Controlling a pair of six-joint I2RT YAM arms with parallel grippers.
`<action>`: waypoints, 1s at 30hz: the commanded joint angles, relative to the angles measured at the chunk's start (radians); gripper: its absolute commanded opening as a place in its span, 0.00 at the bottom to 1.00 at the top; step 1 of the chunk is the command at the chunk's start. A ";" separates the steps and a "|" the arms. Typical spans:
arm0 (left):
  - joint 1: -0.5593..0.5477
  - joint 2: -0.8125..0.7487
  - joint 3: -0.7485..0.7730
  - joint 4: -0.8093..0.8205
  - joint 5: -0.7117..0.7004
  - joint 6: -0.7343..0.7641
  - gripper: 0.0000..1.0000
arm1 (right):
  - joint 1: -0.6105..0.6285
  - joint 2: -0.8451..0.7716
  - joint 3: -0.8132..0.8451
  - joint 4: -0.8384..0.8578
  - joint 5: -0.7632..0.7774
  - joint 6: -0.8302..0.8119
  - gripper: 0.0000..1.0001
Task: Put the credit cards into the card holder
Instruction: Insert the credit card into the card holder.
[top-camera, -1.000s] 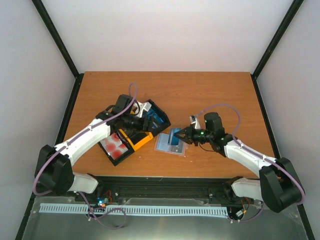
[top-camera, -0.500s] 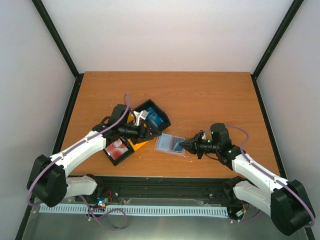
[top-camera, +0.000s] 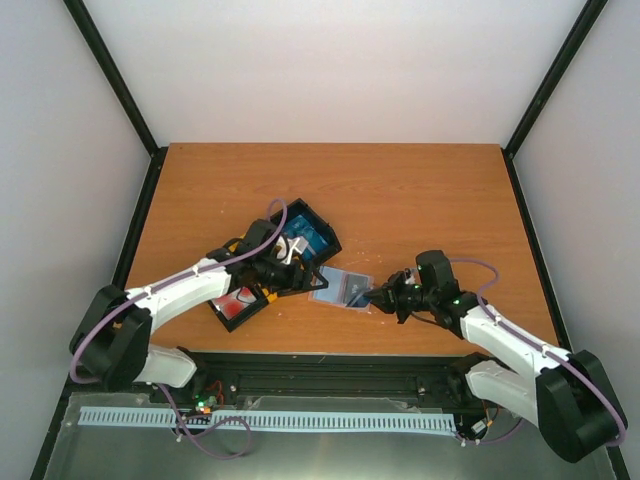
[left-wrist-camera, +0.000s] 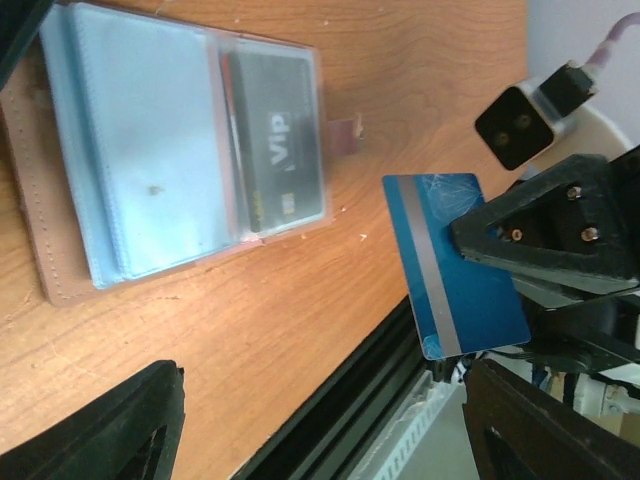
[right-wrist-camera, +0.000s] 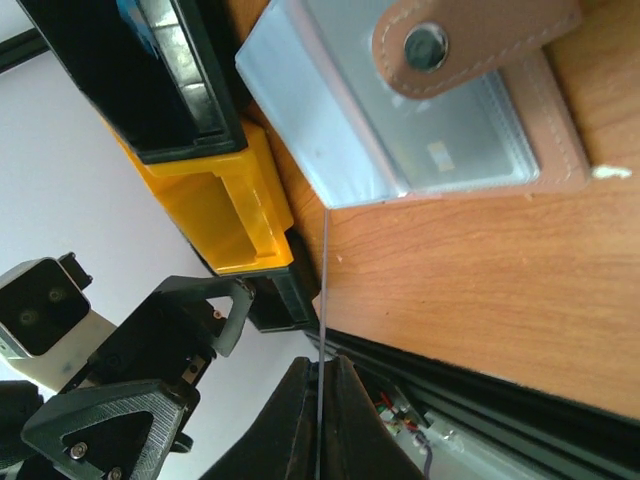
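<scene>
The card holder (left-wrist-camera: 150, 150) lies open on the table, its translucent pockets up, and a black credit card (left-wrist-camera: 280, 140) sits in one pocket. My right gripper (right-wrist-camera: 320, 372) is shut on a blue credit card (left-wrist-camera: 455, 265), held upright just off the holder's near-right edge (top-camera: 338, 287). In the right wrist view that card (right-wrist-camera: 324, 290) shows edge-on, its tip at the pocket stack's corner. My left gripper (top-camera: 296, 275) hangs open and holds nothing, just left of the holder. More blue cards (top-camera: 300, 243) and red-and-white cards (top-camera: 238, 298) lie in bins.
A black bin (top-camera: 318, 228) and a yellow bin (right-wrist-camera: 220, 210) crowd the holder's left side, with a second black bin (top-camera: 226, 312) nearer the front. The holder's snap strap (right-wrist-camera: 460, 40) lies folded over the pockets. The black front rail (left-wrist-camera: 340, 400) runs close by.
My left arm has swung from over the bins toward the holder's left edge, still open. My right gripper has dropped nearer and lower, carrying the blue card to the holder's near edge.
</scene>
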 joint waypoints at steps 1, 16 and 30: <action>-0.009 0.041 0.029 -0.012 -0.026 0.071 0.77 | 0.003 0.027 0.004 0.014 0.050 -0.092 0.03; -0.043 0.191 0.049 0.045 -0.347 0.101 0.58 | 0.017 0.267 0.093 0.276 0.127 -0.673 0.03; -0.103 0.335 0.132 -0.045 -0.487 0.085 0.47 | 0.021 0.516 0.088 0.432 0.105 -0.714 0.03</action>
